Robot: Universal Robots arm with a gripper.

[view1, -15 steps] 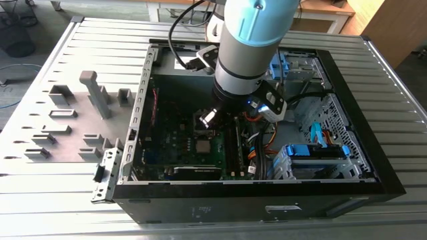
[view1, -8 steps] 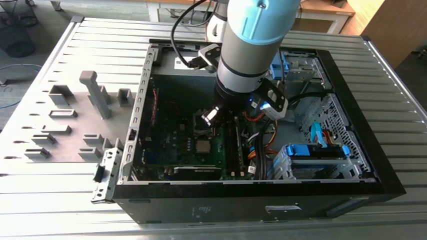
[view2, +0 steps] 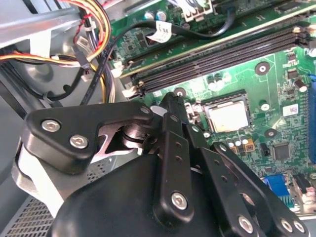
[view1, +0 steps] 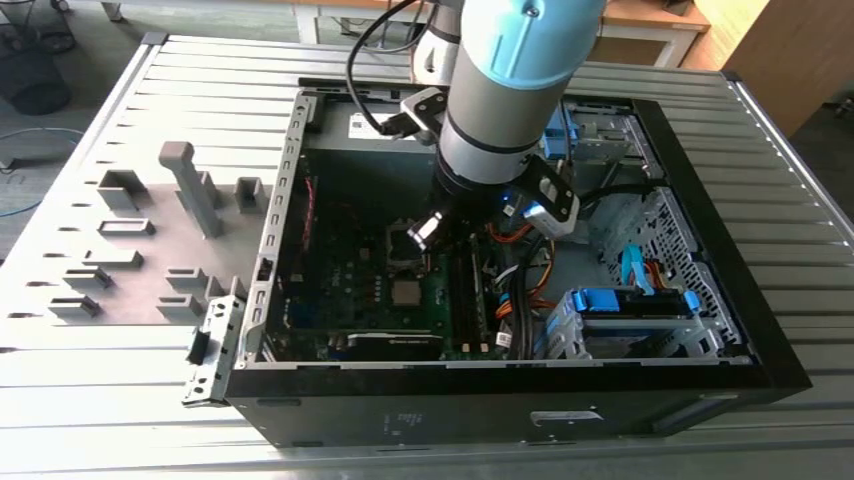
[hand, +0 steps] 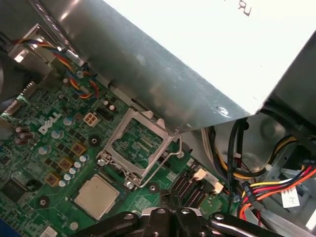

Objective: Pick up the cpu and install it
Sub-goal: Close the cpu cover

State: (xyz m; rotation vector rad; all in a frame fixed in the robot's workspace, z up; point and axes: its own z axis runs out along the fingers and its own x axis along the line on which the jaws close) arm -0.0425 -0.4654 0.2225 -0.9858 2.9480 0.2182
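Note:
The cpu (hand: pixel 96 196) is a small silvery square lying flat in its socket on the green motherboard (hand: pixel 49 143); it also shows in the second wrist view (view2: pixel 228 117) and in the exterior view (view1: pixel 400 291). Beside the socket, the metal socket bracket (hand: pixel 139 148) stands tilted open. My gripper (view2: pixel 170 101) is shut with nothing between its fingers. It hovers over the board a short way from the cpu and is not touching it. Its black finger links also show in the first wrist view (hand: pixel 173 217). In the exterior view the gripper (view1: pixel 434 228) reaches down inside the open computer case (view1: pixel 694 170).
The grey power supply box (hand: pixel 197 59) overhangs the board close to the bracket. Coloured cable bundles (hand: pixel 276 187) hang beside it. Black memory slots (view2: pixel 222 59) run past the socket. A blue drive caddy (view1: pixel 627 305) sits in the case. A grey fixture plate (view1: pixel 134 240) lies at the exterior view's left.

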